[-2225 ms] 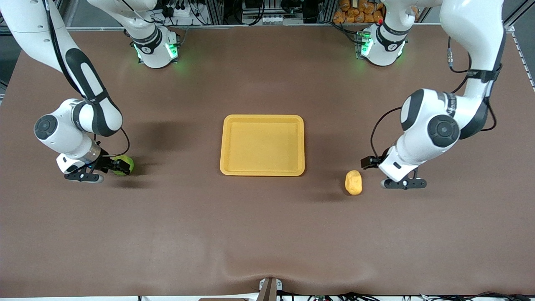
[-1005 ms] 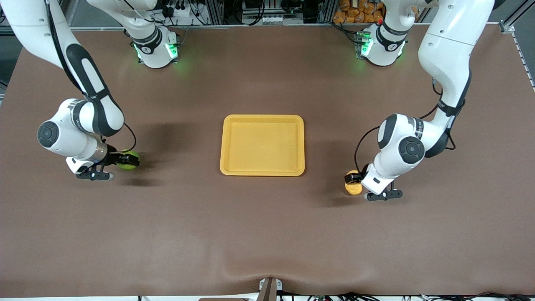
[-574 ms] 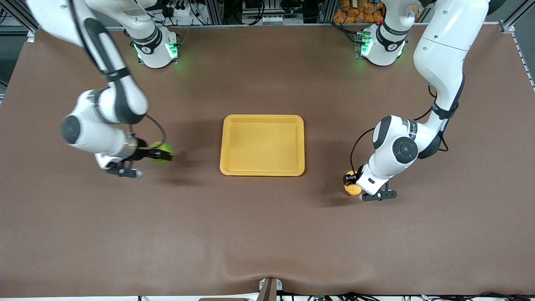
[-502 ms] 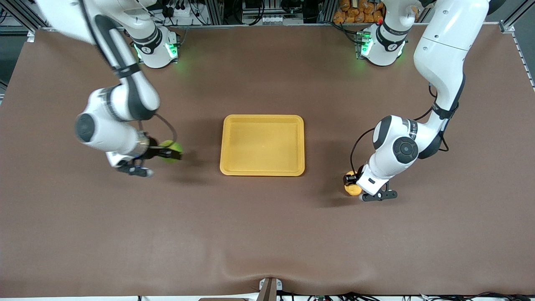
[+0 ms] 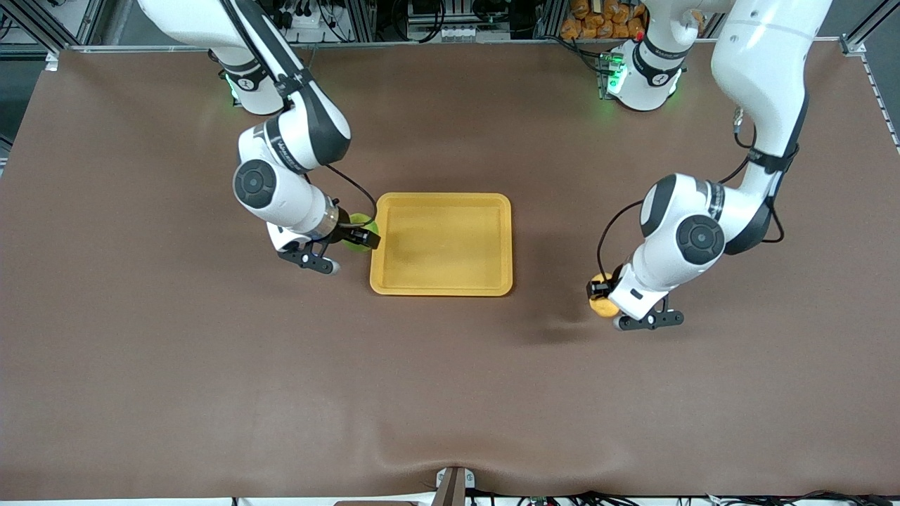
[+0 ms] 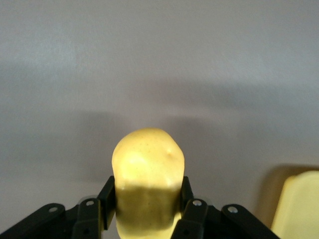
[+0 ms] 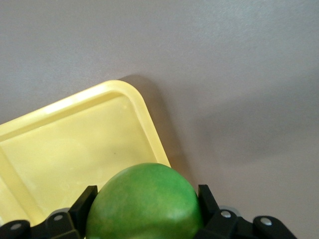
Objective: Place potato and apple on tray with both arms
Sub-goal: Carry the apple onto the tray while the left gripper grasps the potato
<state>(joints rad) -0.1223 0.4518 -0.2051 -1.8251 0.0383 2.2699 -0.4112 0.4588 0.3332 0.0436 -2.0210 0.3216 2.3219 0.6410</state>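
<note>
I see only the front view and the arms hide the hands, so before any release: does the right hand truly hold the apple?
Observer: Yes, the right wrist view shows the right hand shut on the apple, one finger each side.
Operator: Over the tray?
Observer: Just at its edge; the tray rim passes under the apple.
Operator: And the potato?
Observer: The left hand is shut on the potato, above the table, short of the tray.

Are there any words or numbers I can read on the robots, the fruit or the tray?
None can be read.
Small dark marks on the white robot arms near the wrists are too small to read.
The green round apple, the yellow lumpy potato and the yellow plastic tray carry no writing.
</note>
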